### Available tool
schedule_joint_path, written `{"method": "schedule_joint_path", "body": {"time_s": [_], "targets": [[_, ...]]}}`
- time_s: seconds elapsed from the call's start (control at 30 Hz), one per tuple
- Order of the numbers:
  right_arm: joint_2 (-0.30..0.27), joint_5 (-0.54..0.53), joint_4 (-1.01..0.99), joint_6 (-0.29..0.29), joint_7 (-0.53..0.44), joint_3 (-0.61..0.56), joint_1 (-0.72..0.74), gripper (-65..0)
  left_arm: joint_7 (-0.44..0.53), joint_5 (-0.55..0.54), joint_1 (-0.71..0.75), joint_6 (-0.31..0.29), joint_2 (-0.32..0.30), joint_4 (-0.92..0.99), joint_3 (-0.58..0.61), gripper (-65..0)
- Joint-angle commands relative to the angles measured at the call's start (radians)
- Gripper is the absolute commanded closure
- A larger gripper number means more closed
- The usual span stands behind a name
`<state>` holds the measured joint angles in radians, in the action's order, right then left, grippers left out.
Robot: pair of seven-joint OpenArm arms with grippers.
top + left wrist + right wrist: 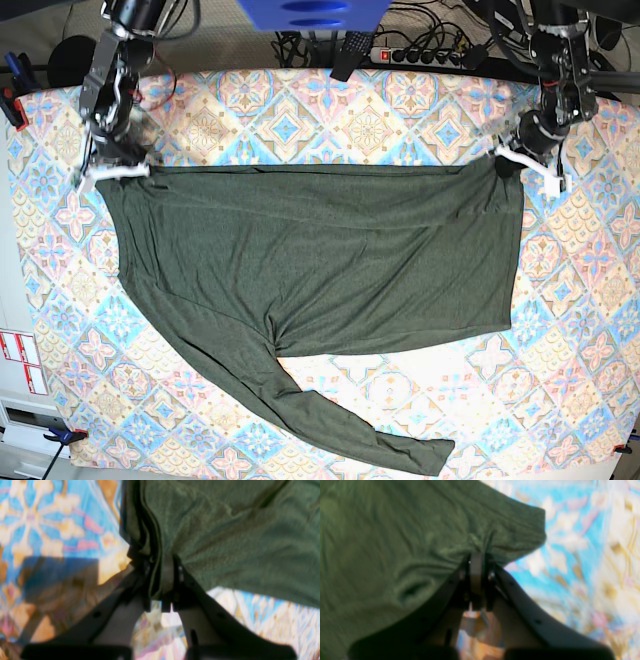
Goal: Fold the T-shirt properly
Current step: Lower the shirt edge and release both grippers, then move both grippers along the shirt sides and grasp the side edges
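The left tool and right tool each pinch a corner of the dark olive-green knit T-shirt spread on the tile-patterned desk, blurred fabric folds hiding their tips.

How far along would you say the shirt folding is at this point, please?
Early. Done so far: the T-shirt lies spread across the patterned tablecloth, its top edge pulled straight. In hand: the left gripper and right gripper are each shut on a top corner, fabric bunched between the fingers. Left: one long sleeve trails toward the near edge, unfolded, and the body shows no completed folds.
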<state>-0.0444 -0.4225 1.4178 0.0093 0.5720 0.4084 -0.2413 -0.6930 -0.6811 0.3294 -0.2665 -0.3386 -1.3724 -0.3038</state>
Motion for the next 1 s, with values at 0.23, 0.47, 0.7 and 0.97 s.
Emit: {"method": "schedule_joint_path", "body": {"time_s": [0.23,0.47,0.7,0.97], "targets": [[-0.016,-0.003,0.116,0.002,-0.02,0.004,-0.088,0.0,-0.023,0.01,0.095,-0.01,-0.061,-0.035,-0.015,0.0],[-0.018,-0.003,0.12,0.004,-0.02,0.004,-0.137,0.0,-0.024,0.013,0.152,-0.061,-0.107,-0.035,-0.094,0.0],[-0.018,-0.003,0.157,0.004,-0.02,0.004,-0.201,0.0,-0.023,0.013,0.193,-0.081,-0.142,-0.034,-0.1,0.0],[-0.018,-0.003,0.242,0.004,-0.022,0.004,-0.306,0.0,-0.023,0.013,0.239,-0.081,-0.142,-0.035,-0.1,0.0]]}}
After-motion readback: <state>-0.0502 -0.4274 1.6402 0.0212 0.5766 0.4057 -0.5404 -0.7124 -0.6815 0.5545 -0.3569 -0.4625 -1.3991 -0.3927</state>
